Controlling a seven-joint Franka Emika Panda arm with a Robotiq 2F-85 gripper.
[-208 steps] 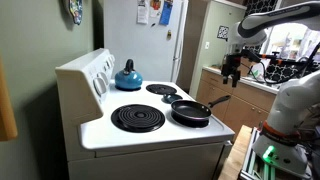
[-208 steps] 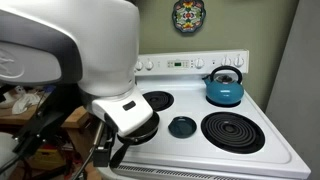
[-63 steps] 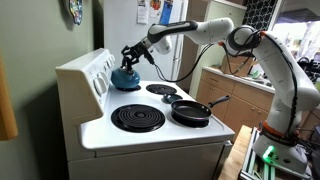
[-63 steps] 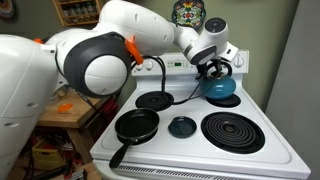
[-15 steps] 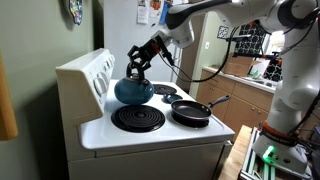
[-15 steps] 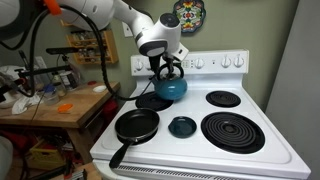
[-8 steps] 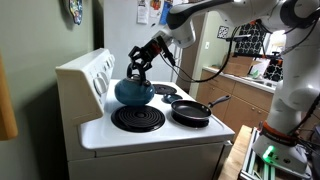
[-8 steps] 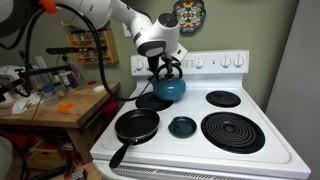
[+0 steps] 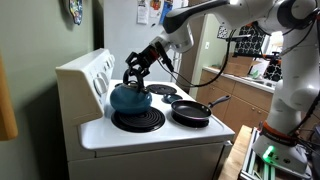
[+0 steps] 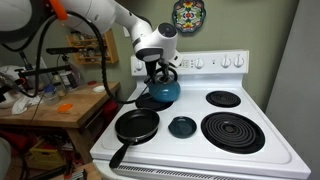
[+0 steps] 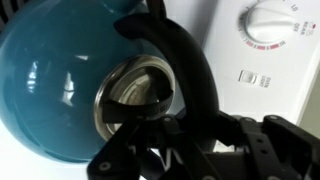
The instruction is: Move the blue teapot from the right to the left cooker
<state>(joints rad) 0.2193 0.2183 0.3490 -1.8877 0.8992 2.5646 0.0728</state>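
Tool [image 9: 133,72] [image 10: 160,73] is pinched on the black arched handle [image 11: 190,70] of the blue teapot [image 9: 130,99], at the top of the arch in both exterior views. In the wrist view the fingers are a dark mass along the bottom edge with the handle running down into them. The contact itself can't be resolved there.

Teapot location: upright over the left cooker [image 9: 146,123]. That's the large spiral coil in the back corner of the counter [image 9: 100,133], on the same side as the frying pan [image 9: 190,111] and just in front of the control panel [image 9: 100,80]. The body covers the panel-side part of the coil, and the rest of the spiral shows toward the counter's side edge. The base is at coil level; can't tell whether it touches or sits just above. In an exterior view the blue teapot [image 10: 160,95] hides most of that coil.

The frying pan sits on the burner at the front corner, handle pointing toward the front edge. It's near the teapot but apart from it. The other large coil [image 10: 233,131] is at the opposite front corner, with the small coil [image 10: 222,98] behind it by the back edge. A small dark round disc [image 10: 181,126] sits mid-counter.

In the wrist view the glossy blue body fills the left, with a shiny metal ring [image 11: 135,95] at its top. A white panel with a knob [image 11: 272,20] is at top right.
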